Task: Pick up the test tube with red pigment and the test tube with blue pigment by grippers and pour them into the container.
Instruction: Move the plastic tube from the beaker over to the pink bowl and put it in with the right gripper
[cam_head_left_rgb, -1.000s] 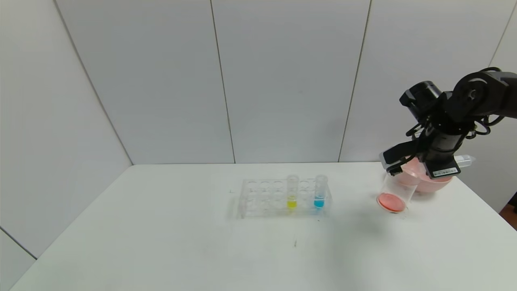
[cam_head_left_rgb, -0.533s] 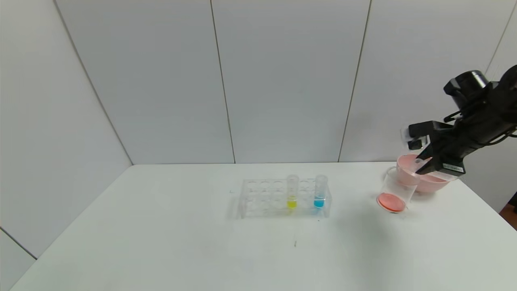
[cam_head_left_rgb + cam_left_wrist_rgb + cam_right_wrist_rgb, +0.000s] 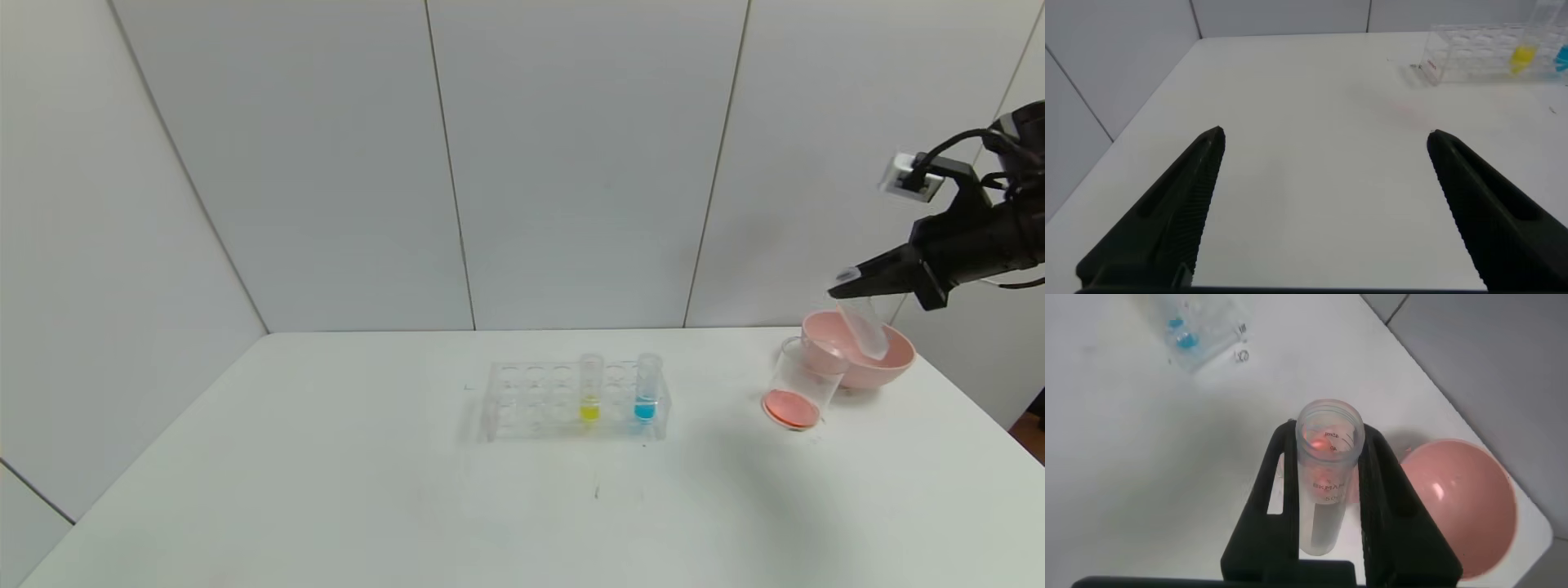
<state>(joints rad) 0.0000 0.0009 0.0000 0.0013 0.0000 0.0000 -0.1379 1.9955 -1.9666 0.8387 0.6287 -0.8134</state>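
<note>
My right gripper (image 3: 846,282) is raised at the far right, shut on the test tube with red pigment (image 3: 864,327). The tube hangs tilted above a pink bowl, looking almost empty. In the right wrist view the tube (image 3: 1327,486) sits between the fingers (image 3: 1280,482), with a red trace near its open mouth. The container (image 3: 796,392), a clear beaker with red liquid at its bottom, stands beside the bowl. The test tube with blue pigment (image 3: 647,388) stands in the clear rack (image 3: 531,400). My left gripper (image 3: 1324,135) is open over bare table, far from the rack (image 3: 1470,53).
The pink bowl (image 3: 894,359) sits at the table's back right, close to the right edge. A tube with yellow liquid (image 3: 589,390) stands in the rack, left of the blue one. White wall panels close off the back and left.
My right arm has lifted up and to the right, away from the beaker. The held tube has swung from lying sideways to hanging tilted with its round end down.
</note>
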